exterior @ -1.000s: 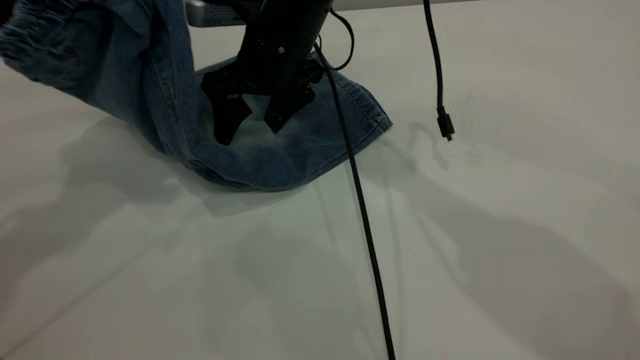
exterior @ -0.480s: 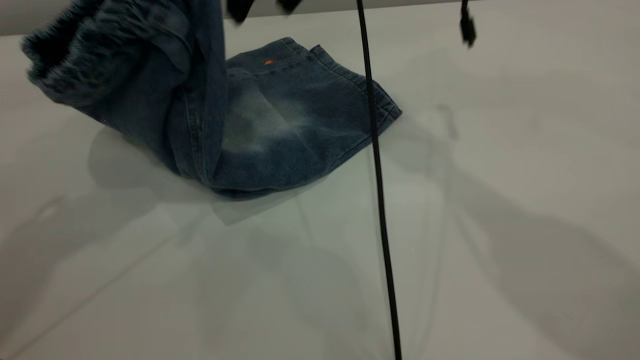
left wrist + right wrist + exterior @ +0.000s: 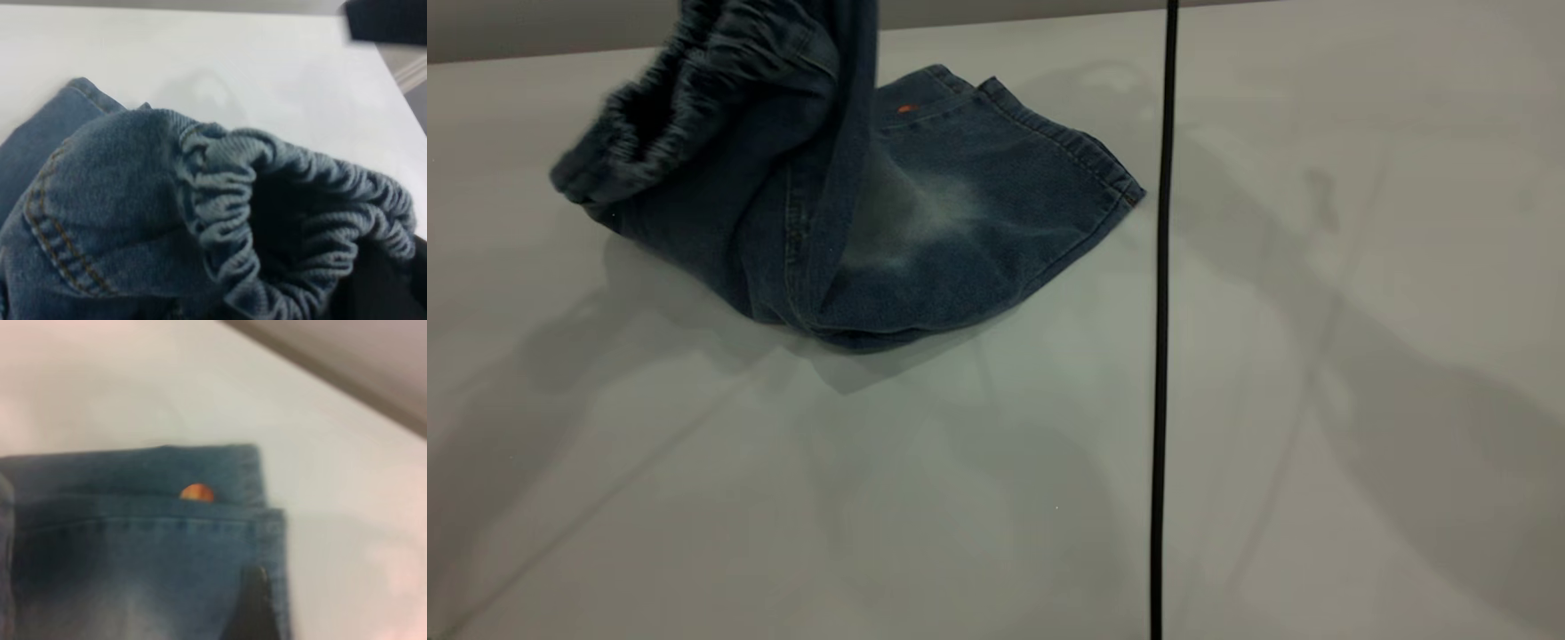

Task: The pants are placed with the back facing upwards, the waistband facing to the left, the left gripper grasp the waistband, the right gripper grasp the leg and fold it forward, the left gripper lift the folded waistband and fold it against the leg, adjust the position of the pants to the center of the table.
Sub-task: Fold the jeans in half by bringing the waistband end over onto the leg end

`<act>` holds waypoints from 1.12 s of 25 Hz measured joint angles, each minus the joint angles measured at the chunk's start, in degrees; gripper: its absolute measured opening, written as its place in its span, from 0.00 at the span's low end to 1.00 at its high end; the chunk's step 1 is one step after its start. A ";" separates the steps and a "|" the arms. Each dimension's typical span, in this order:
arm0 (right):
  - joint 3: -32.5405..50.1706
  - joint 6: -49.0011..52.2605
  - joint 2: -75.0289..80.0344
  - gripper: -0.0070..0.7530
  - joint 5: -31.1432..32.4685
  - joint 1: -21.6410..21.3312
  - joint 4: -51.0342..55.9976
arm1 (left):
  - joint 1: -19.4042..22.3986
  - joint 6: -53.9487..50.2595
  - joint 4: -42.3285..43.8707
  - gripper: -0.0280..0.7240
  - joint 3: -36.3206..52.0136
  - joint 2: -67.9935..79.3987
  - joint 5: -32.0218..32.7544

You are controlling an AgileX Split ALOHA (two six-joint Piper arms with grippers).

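A black cable (image 3: 1161, 356) hangs straight down in front of the table (image 3: 1316, 444), right of the pants (image 3: 925, 240) and clear of them. The leg (image 3: 960, 222) lies flat, doubled over; the waistband (image 3: 685, 98) is raised at upper left. The left gripper is nearly closed; the right one's jaw state cannot be told. Since half a second ago the cable has shifted right and the waistband has moved rightward over the leg.

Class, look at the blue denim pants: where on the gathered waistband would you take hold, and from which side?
Grip the gathered dark-blue denim waistband at its ruched rim, coming from the exterior view's left: it hangs raised off the plain white table with its mouth open that way, so one finger could slip inside.
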 joint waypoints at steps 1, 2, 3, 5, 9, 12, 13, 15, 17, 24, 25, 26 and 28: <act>-1.02 0.20 0.00 0.69 0.28 -0.36 -0.39 | -0.54 0.52 0.00 0.16 -1.09 1.53 0.00; -1.91 0.25 0.00 0.69 0.64 -0.52 -0.57 | -1.16 1.21 0.00 0.16 -2.07 2.82 0.00; -2.58 0.26 -0.04 0.69 1.16 -0.75 -1.00 | -1.73 1.70 0.00 0.16 -3.34 4.47 0.00; -3.59 0.31 -0.06 0.69 1.94 -0.90 -1.13 | -3.18 1.82 0.05 0.16 -5.95 7.61 0.00; -3.89 0.31 -0.06 0.69 2.82 -0.95 -2.71 | -5.25 2.05 0.05 0.16 -12.10 14.67 0.00; -3.89 0.99 -0.06 0.69 2.82 -0.97 -4.93 | -5.73 2.51 0.05 0.16 -16.75 20.05 -0.27; -3.89 1.22 -0.06 0.69 2.82 -0.97 -5.56 | -5.73 2.51 0.05 0.16 -18.29 21.90 -0.31; -3.89 1.45 -0.06 0.69 2.82 -1.01 -5.56 | -5.73 2.45 0.05 0.16 -21.03 25.36 -0.51; -3.89 1.99 -0.06 0.69 2.82 -1.01 -5.56 | -5.73 2.38 0.05 0.16 -22.88 28.08 -0.57; -3.89 2.89 -0.06 0.69 2.82 -1.01 -2.42 | -5.73 2.40 0.05 0.16 -25.08 32.06 -6.41; -3.83 2.89 -0.06 0.69 2.82 -1.01 -1.52 | -5.73 2.46 0.05 0.16 -25.14 32.06 -7.61; -3.83 2.89 -0.01 0.69 2.82 -1.01 -0.74 | -5.73 2.66 -0.01 0.17 -25.25 32.06 -8.49; -3.83 2.83 0.16 0.69 2.82 -1.01 0.57 | -5.67 2.92 0.27 0.20 -25.73 32.06 -9.51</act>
